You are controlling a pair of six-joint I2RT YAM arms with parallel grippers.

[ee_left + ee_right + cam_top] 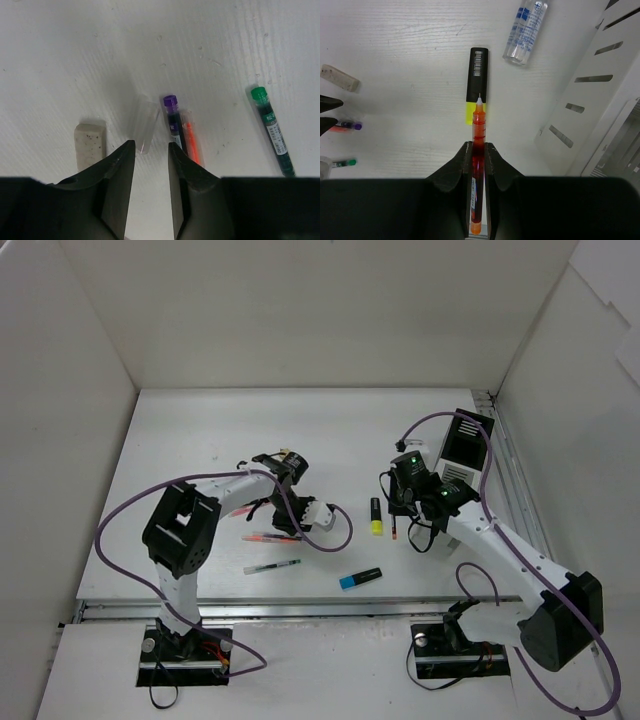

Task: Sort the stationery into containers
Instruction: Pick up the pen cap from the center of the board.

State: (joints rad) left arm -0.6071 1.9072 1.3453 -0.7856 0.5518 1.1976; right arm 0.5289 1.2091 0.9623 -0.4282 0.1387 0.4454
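Observation:
My right gripper [478, 145] is shut on an orange pen [478, 131], held above the table near a yellow highlighter [476, 82] with a black cap. In the top view this gripper [398, 515] sits left of the slotted organizer [462, 445]. A clear glue bottle [526, 30] lies beyond the highlighter. My left gripper [150, 145] is open and empty, low over the table. A clear cap [142, 125] lies just ahead of its jaws. A tan eraser [90, 145] is to its left. A purple-capped pen [174, 122] and an orange pen [191, 142] are to its right.
A green-capped pen [272, 131] lies further right of the left gripper. A blue highlighter [360, 579] and a dark pen [272, 567] lie near the table's front edge. The organizer's white slotted wall [600, 100] stands close to the right of the right gripper.

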